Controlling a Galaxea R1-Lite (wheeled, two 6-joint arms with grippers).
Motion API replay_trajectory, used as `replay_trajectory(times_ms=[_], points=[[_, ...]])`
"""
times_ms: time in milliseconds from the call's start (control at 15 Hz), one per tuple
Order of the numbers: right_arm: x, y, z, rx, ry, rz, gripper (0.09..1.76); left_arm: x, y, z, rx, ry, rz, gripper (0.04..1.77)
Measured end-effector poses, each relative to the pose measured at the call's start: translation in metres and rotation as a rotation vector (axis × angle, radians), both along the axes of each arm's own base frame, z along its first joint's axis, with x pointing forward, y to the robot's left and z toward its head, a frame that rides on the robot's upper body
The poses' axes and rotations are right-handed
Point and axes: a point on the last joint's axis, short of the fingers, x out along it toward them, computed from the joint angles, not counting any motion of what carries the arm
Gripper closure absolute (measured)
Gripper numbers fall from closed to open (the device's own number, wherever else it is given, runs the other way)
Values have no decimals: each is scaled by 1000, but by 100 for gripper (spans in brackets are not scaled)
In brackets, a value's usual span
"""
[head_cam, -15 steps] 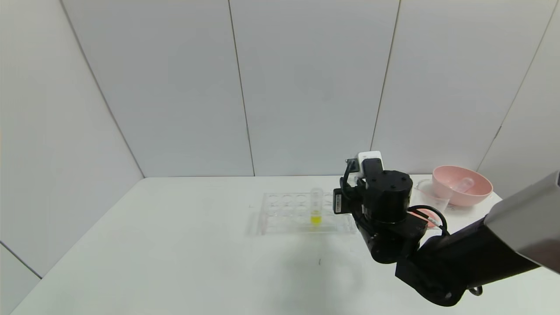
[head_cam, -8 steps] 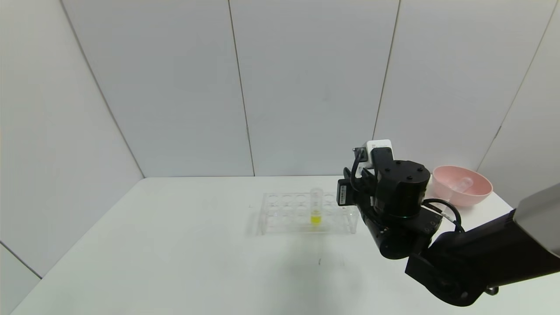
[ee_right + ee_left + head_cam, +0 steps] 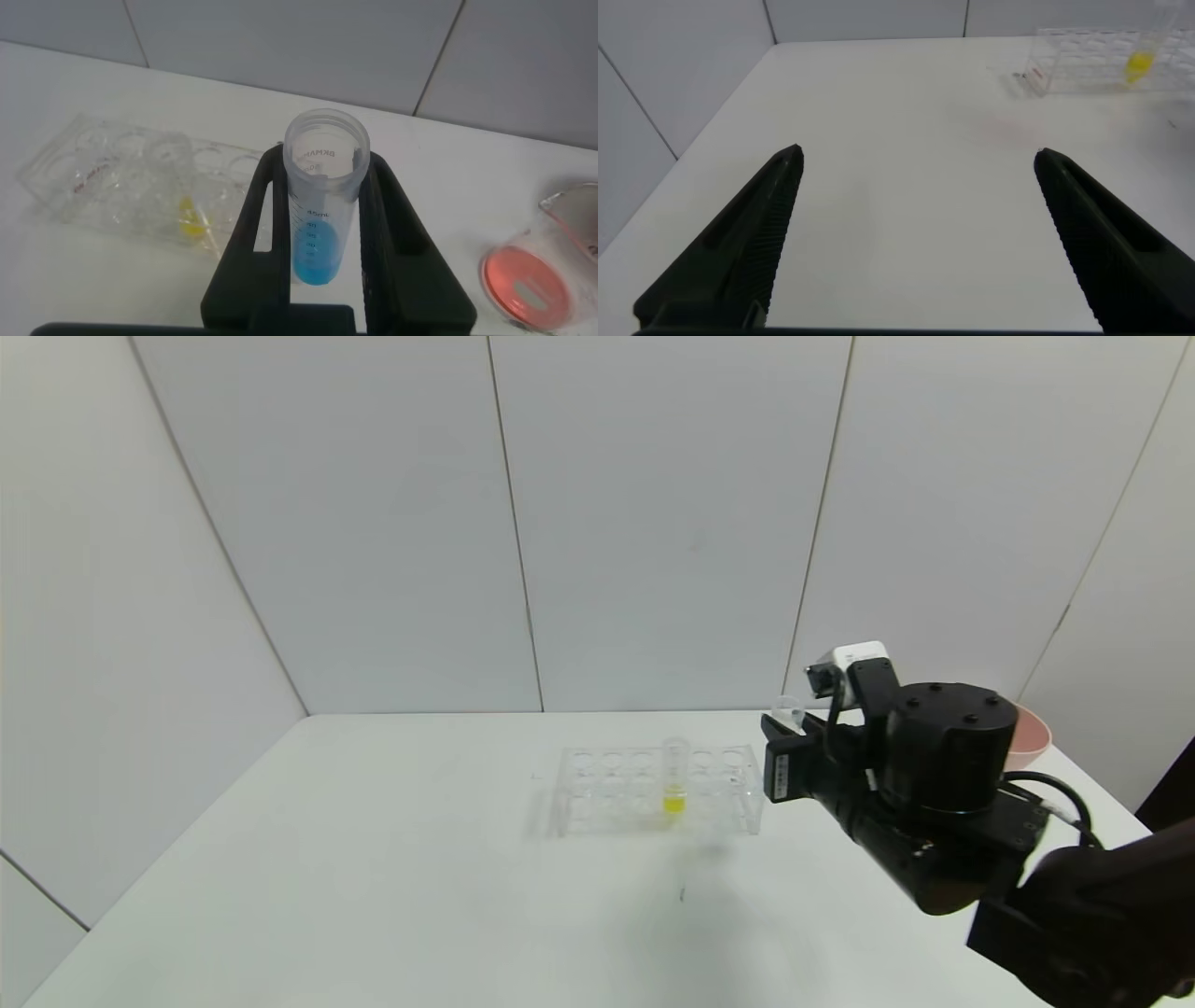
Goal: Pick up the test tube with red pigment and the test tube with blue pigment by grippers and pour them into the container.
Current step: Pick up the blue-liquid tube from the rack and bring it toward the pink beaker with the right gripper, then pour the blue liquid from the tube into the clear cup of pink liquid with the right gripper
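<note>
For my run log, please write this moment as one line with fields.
right gripper: shut on blue test tube, upright, lifted | left gripper: open, empty, idle | beaker: red liquid inside | rack: yellow tube remains

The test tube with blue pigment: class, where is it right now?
The test tube with blue pigment is upright in the shut right gripper, lifted above the table's right side between the tube rack and the container.
</note>
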Motion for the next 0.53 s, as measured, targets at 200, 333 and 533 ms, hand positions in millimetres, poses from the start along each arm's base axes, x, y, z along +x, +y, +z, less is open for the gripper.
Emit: replay_trajectory(times_ms=[200,333,533], points=[[-17,-51,8,-7,80,61,136,0,0,0,0,0,0,5],[-31,-89,15,7,144,94,136,0,0,0,0,0,0,5],[-52,-147,26,47,225,97,136,0,0,0,0,0,0,5]])
